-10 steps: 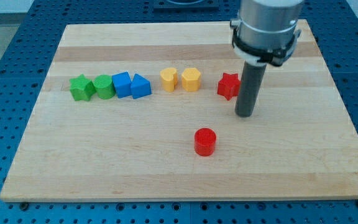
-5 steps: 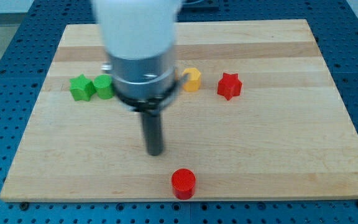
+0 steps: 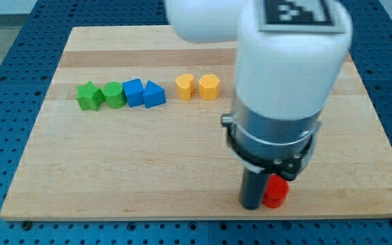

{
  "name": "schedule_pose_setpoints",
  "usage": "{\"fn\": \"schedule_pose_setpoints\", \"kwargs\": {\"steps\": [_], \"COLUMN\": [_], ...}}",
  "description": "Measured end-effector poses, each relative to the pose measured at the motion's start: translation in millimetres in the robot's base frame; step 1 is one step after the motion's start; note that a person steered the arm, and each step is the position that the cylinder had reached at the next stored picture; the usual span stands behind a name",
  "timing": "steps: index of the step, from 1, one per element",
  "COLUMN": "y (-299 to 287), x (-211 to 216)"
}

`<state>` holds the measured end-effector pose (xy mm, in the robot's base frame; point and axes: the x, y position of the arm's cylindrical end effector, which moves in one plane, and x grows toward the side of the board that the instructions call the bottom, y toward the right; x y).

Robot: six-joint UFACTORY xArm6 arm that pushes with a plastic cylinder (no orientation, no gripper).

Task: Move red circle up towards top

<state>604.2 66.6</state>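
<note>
The red circle [image 3: 276, 193] sits near the view's bottom edge of the wooden board [image 3: 114, 163], right of centre. My tip [image 3: 253, 205] stands on the board just left of the red circle and touches it or nearly so. The arm's large white and grey body hangs over the board's right half and hides the red star block that lay there.
A row of blocks lies across the upper board: green star [image 3: 88, 96], green circle [image 3: 113, 94], blue cube [image 3: 133, 92], blue triangle [image 3: 154, 94], a rounded yellow block [image 3: 184, 86] and yellow hexagon [image 3: 209, 87]. The board's bottom edge runs just below my tip.
The red circle has moved from mid-board down to the bottom edge, first left, then right. My tip swung from beside the red star to the left, then down to the circle's left side.
</note>
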Motion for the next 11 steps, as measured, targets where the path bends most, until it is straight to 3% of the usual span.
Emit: {"fn": "schedule_pose_setpoints", "kwargs": {"steps": [2,4,6,7,8,10,11], "y": [9,35,55,61,60,81,86], "x": [14,-19,-14,-63,-77,-57,-83]}}
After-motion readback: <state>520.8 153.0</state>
